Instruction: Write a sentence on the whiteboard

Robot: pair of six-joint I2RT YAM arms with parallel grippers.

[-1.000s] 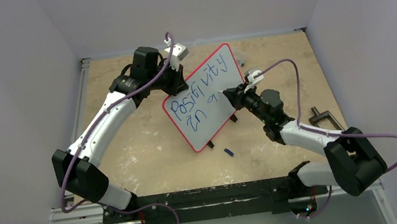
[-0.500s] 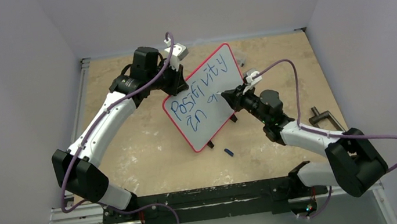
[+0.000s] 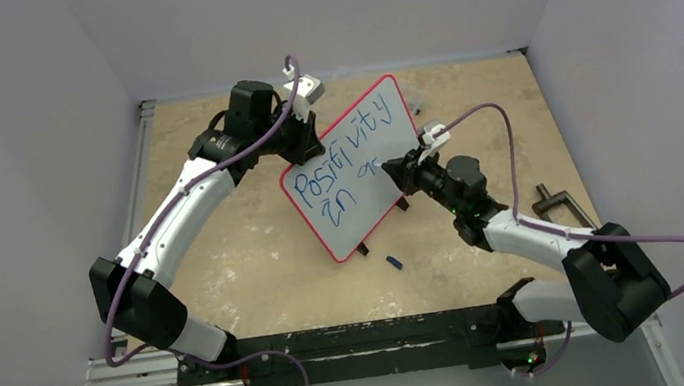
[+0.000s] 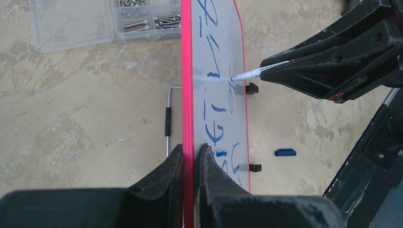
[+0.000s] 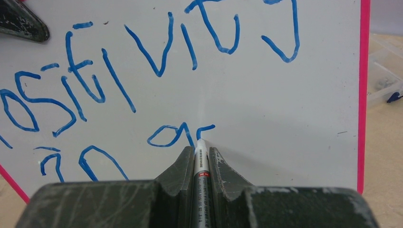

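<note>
The whiteboard stands at centre frame, its red edge clamped by the left gripper, while the right gripper clamps a marker whose tip touches its face.

glossy whiteboard, scuffed matt black right claw, smooth white marker, clear plastic box

My 2 arms, left arm and right arm, are alike: glossy white shell between chunky black joint housings, with a big black block at the elbow; a purple cable trails loosely along each; my left fingers are matte black wedges narrowing to blunt tips; my right fingers are the same dark plastic, scuffed with pale scratches.
</note>
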